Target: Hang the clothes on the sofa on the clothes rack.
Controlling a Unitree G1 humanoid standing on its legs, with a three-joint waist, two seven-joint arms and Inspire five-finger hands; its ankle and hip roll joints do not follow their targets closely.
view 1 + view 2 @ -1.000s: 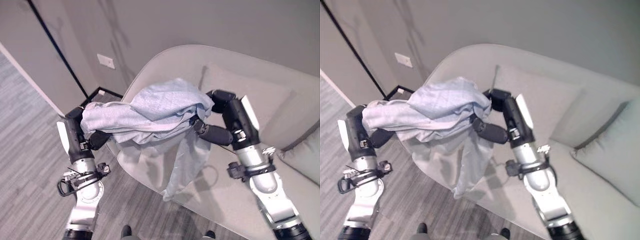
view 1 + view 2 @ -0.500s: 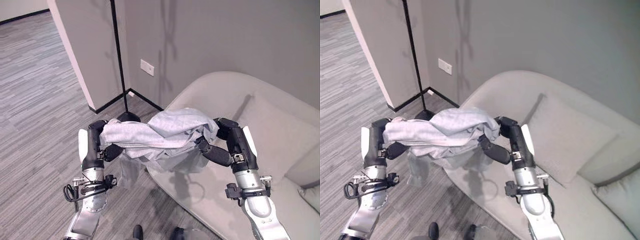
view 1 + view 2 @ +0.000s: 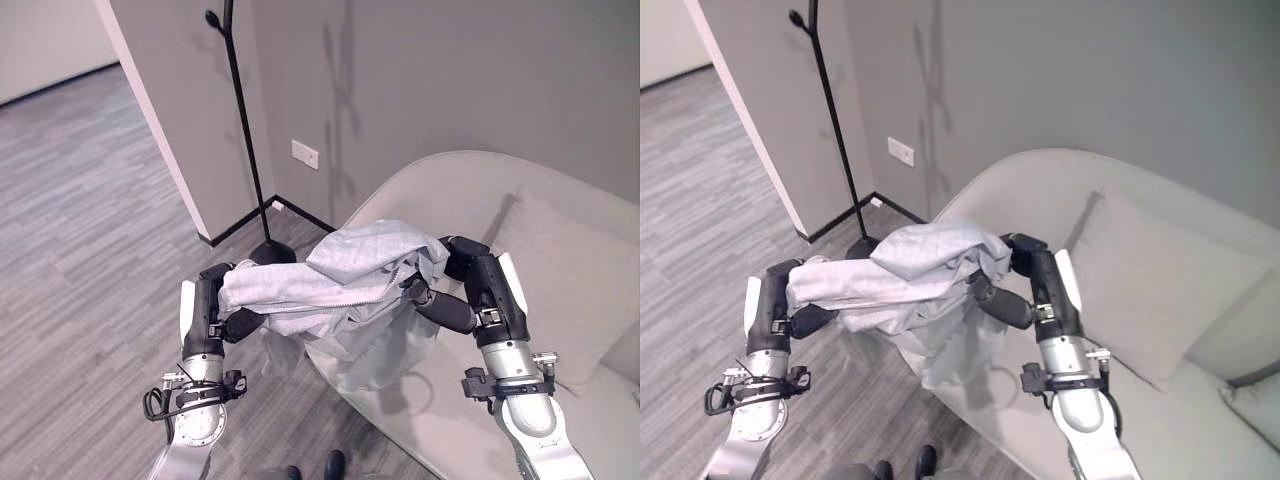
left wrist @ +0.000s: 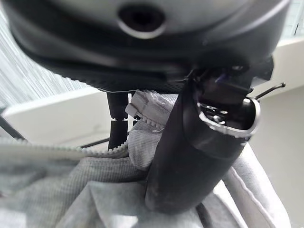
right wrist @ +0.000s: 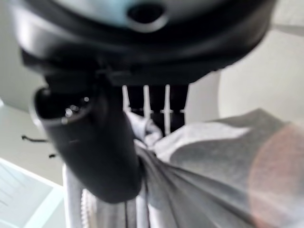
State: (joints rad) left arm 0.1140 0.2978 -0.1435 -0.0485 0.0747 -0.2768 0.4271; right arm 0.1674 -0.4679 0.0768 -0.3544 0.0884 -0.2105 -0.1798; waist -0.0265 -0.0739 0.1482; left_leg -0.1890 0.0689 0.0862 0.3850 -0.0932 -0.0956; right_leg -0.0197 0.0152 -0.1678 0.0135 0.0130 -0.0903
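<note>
Both hands are carrying the light grey zip-up garment (image 3: 330,280) clear of the pale sofa (image 3: 560,300), stretched between them at about chest level in the head views. The left hand (image 3: 222,300) is gripping one bunched end: in the left wrist view the thumb (image 4: 199,156) is pressing across folded cloth and a zipper edge (image 4: 142,114), fingers curled behind it, so the hold is a pinch on the fabric. The right hand (image 3: 455,285) is holding the other end; in the right wrist view its thumb (image 5: 95,152) is clamping a gathered fold against the fingers (image 5: 152,102). Holding the two ends apart is keeping the bulk draped over the span, with a loose section hanging down below, just off the sofa's front edge and above the grey plank floor (image 3: 80,250). That spread likely serves to present a wide loop or collar to a hook rather than a tight bundle. The black clothes rack (image 3: 240,120) is standing by the wall corner, well apart from the garment, its upper hook (image 3: 212,18) showing at the top of the head views. Judgement: lift and carry phase is under way; approach to the rack and raising the cloth to hook level are not yet done. Risk: the hanging section snagging on the rack pole.
</note>
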